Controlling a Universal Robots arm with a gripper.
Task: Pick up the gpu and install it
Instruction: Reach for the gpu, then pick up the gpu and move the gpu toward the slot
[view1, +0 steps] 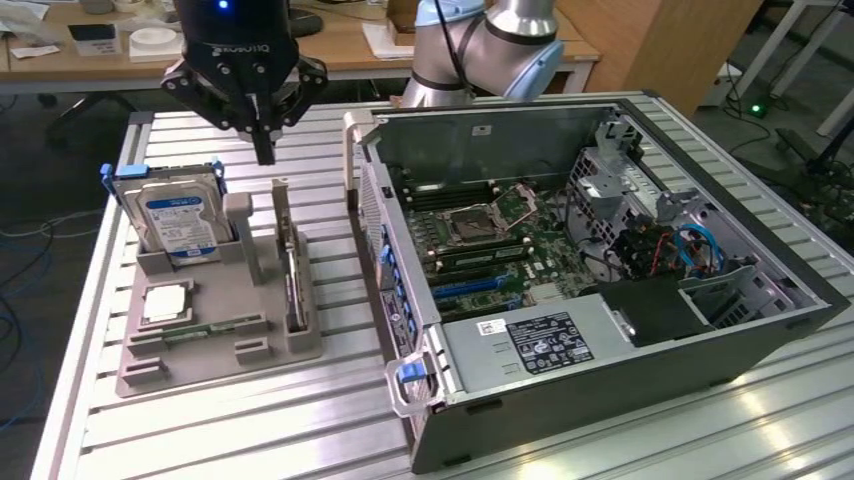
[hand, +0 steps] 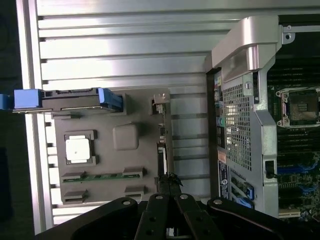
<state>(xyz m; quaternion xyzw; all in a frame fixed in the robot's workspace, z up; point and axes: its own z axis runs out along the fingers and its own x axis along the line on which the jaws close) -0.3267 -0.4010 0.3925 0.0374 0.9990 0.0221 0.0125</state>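
Hovering with gripper (view1: 264, 152) pinched together, empty, above gpu (view1: 284, 250) racked edge-up at three o'clock on holder (view1: 200, 350), presumably for top-down grasping.

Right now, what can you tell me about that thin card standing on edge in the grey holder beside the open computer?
The gpu is a thin, flat, dark circuit card with a pale metal bracket at one end. It stands upright on its long edge in a slot of the grey holder, on the side nearest the open computer case. Nothing grips it: the robot's hand, shut, hangs well above its middle, apparently clear of it.
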